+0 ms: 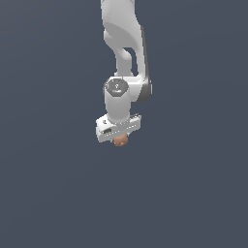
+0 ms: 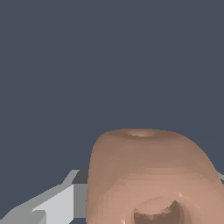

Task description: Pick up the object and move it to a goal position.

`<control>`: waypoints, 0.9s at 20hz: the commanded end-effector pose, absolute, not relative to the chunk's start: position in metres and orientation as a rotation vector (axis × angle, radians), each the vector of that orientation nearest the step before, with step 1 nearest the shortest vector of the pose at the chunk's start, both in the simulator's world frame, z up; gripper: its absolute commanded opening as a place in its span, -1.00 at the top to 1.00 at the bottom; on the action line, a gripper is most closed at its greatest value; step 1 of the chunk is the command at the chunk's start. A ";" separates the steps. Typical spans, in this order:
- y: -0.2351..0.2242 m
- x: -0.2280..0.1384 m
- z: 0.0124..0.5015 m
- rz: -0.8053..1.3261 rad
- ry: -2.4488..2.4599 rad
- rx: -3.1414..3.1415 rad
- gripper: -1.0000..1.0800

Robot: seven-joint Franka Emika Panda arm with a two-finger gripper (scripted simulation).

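- Orange-brown and dull, the object (image 1: 121, 140) is a small lumpy blob tucked right under my white gripper bar (image 1: 118, 128).
- It is much smaller than that bar, and only its lower part peeks out below it in the exterior view.
- Up close in the wrist view, the object (image 2: 148, 175) fills a big part of the picture, with a rounded top and a dark hollow dent (image 2: 159, 212) in its near side.
- My gripper (image 1: 120, 140) is pressed onto the object; one grey and white finger (image 2: 52, 203) sits right against its side in the wrist view.
- I can see just a thin sliver of my other finger (image 2: 220, 176) at the far side of the blob.
- My white arm (image 1: 123, 43) comes down from the top of the exterior view, and my wrist (image 1: 117, 99) points down.
- All around me is a plain dark blue-grey floor (image 1: 48, 193), flat and the same colour everywhere.
- I cannot tell whether the object touches that floor or hangs over it.
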State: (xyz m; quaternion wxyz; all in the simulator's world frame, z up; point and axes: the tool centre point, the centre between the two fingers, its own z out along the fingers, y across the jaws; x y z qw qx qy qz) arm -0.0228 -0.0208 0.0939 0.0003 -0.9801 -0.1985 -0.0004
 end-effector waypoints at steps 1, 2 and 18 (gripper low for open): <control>-0.041 -0.013 0.110 -0.002 -0.623 -3.078 1.00; -0.049 -0.009 0.117 -0.002 -0.624 -3.078 1.00; -0.165 0.053 0.211 -0.001 -0.625 -3.078 1.00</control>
